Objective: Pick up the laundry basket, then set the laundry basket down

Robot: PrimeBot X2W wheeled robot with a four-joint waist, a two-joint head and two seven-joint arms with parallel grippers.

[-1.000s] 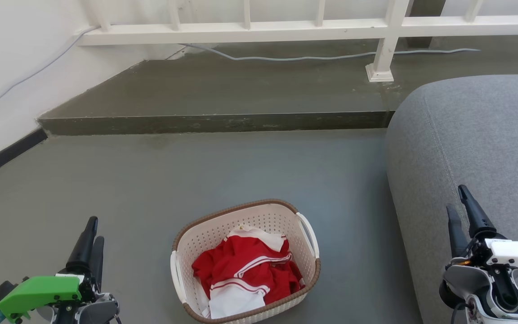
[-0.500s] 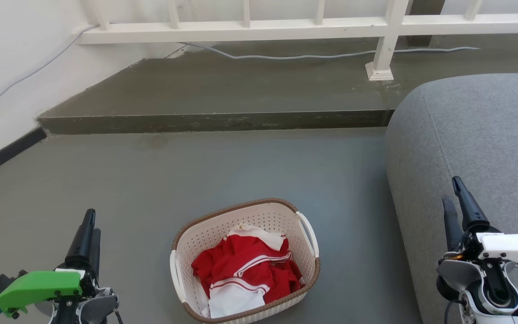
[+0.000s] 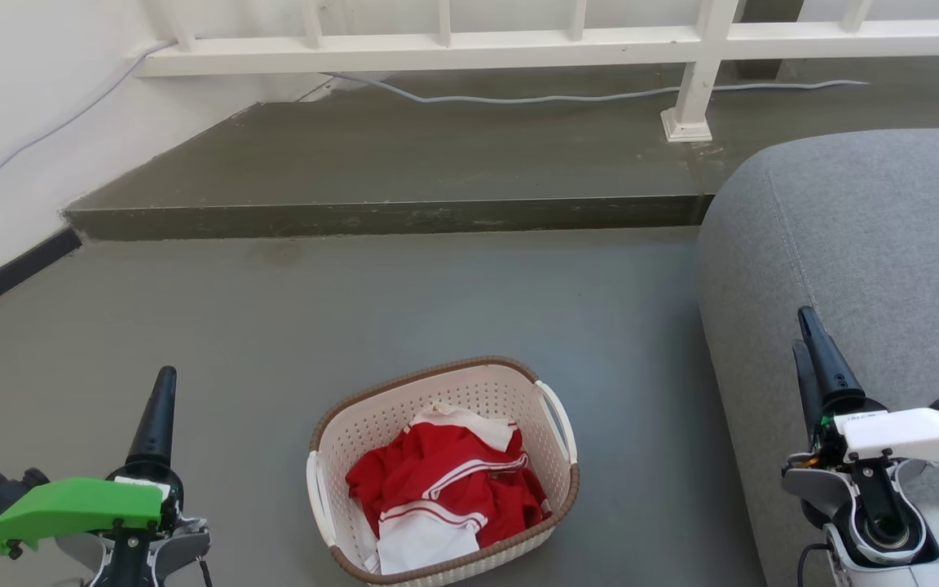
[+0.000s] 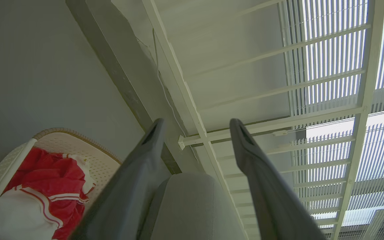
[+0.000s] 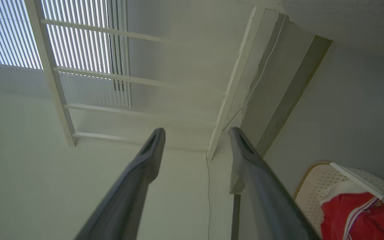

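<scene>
Laundry basket (image 3: 372, 428) down on the grey floor (image 3: 355, 310), to the right of the left claw (image 3: 165, 377) and to the left of the right claw (image 3: 800, 330), apart from both. Holds a crumpled heap of red clothes (image 3: 445, 489) with white stripes and white panels, lying below the rim. Rounded-rectangular, cream-white plastic, walls pierced with rows of small holes, edged at top and bottom with a brown woven-look band, with a smooth white handle on each of two opposite sides. Left claw (image 4: 197, 125) with its two long, dark, tapered fingers spread apart and gripping nothing, plain from its own wrist camera, the basket (image 4: 98, 156) off to the lower left of the fingers there. Right claw (image 5: 195, 131) likewise parted and bare, the basket (image 5: 315, 186) at the lower right of its fingers, red cloth showing inside. Green plastic cover (image 3: 78, 505) behind the left claw, white cover (image 3: 914, 424) behind the right. Right of and beyond the right claw, a grey sofa (image 3: 861, 244): soft woven fabric, rounded corner, one stitched seam. Beyond both claws, a low concrete step (image 3: 388, 218) with a worn, mottled edge, then a white railing (image 3: 437, 53) of square bars and a thin pale cable (image 3: 535, 99) along the ground.
</scene>
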